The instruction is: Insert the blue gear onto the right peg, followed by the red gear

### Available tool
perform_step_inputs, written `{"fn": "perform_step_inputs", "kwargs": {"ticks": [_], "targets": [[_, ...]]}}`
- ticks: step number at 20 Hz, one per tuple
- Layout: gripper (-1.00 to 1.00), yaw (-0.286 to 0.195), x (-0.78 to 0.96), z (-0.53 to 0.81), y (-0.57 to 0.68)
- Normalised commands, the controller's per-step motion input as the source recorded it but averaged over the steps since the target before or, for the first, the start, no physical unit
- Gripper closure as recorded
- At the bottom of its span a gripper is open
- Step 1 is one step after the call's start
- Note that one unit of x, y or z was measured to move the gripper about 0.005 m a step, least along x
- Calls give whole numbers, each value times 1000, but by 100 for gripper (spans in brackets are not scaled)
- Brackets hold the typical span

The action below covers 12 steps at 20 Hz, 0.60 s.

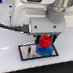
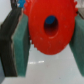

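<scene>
Exterior view: Panda arm [image 1: 35, 11] reaches down over the white worktop [image 1: 4, 58]; grey, black-rimmed base plate [image 1: 26, 52] lies flat on it; blue gear [image 1: 43, 50] sits on the plate toward the exterior view's right, flat, teeth showing round its edge; the right peg itself is hidden under the gears and cannot be made out.

Red gear [image 1: 46, 42] sits directly above the blue gear, centred over it, narrower so the blue rim shows all round below; whether red rests fully on blue or hangs just over it cannot be told at this sharpness.

Gripper [image 1: 45, 39] comes straight down onto the red gear; dark fingers [image 1: 55, 37] flank it on either side.

Wrist view: red gear [image 2: 51, 28] fills the middle, toothed edge clear, round hub hole showing blue through it; green-grey finger pads [image 2: 21, 47] press against its rim on both sides, so the fingers are closed narrow on the red gear, holding it; pale worktop [image 2: 45, 70] blurred beyond.
</scene>
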Motion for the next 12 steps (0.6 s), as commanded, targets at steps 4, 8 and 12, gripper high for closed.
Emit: {"fn": "perform_step_inputs", "kwargs": {"ticks": [4, 8, 12], "targets": [[100, 0, 91, -134, 1], [100, 0, 80, 146, 136], [100, 0, 90, 125, 111]]}}
